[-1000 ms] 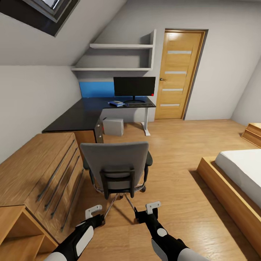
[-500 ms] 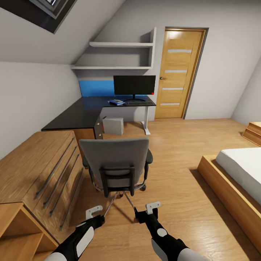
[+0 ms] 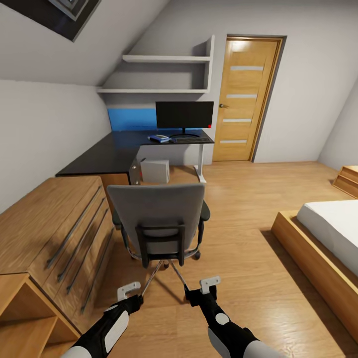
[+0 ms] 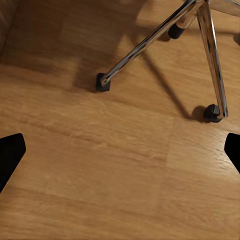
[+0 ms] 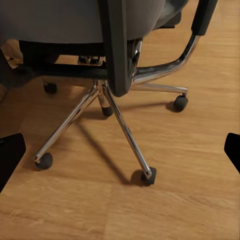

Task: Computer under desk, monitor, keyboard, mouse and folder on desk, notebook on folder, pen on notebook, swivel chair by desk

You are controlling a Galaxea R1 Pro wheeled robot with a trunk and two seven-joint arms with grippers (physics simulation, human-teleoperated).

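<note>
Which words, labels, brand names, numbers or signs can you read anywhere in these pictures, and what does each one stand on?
None can be read.
Keyboard: key lettering too small to read.
Monitor: screen dark, only a red dot at its corner.
Computer: no mark can be made out.

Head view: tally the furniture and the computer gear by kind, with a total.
Desk: 1
Swivel chair: 1
Wooden chest: 1
Bed: 1
Monitor: 1
Keyboard: 1
Computer: 1
Total: 7
</note>
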